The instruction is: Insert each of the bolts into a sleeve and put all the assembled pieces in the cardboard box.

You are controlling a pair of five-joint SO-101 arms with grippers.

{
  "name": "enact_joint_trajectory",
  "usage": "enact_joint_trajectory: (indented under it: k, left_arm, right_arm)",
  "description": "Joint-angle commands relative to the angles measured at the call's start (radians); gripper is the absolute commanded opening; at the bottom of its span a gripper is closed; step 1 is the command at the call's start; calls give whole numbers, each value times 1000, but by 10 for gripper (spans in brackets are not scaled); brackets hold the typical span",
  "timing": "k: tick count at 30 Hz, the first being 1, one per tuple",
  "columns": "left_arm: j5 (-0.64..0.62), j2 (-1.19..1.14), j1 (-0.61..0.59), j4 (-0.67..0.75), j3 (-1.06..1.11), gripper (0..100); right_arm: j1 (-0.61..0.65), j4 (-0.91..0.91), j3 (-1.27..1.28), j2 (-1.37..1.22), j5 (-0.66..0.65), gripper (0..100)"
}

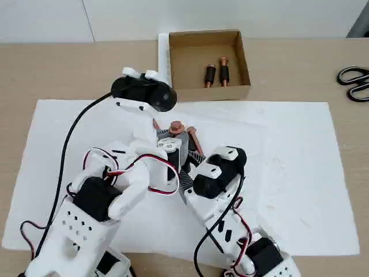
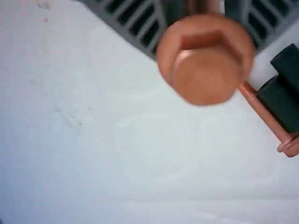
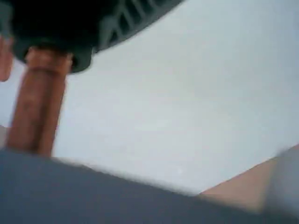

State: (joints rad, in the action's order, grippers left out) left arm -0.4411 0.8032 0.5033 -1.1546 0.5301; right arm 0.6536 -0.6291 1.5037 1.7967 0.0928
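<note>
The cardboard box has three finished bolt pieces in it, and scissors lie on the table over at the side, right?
Not three. The high view shows two assembled pieces, side by side, in the cardboard box. The scissors do lie on the table at the side.

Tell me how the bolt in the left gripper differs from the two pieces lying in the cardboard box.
The copper bolt sits in the left gripper over the white paper; the two assembled pieces lie in the cardboard box. The copper bolt stands head up; the assembled pieces lie on their sides. Each assembled piece wears a black sleeve; the copper bolt's visible head is bare. All are copper-coloured.
</note>
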Motion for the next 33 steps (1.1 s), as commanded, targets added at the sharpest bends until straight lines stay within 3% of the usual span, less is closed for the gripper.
enact_joint_trajectory:
  k: [1, 33]
  left_arm:
    - [-3, 23, -26, -14, -4, 6]
    - [0, 15, -18, -87, 53, 8]
  right_arm:
    - [-2, 21, -14, 16, 6, 4]
    - [-2, 21, -17, 16, 6, 4]
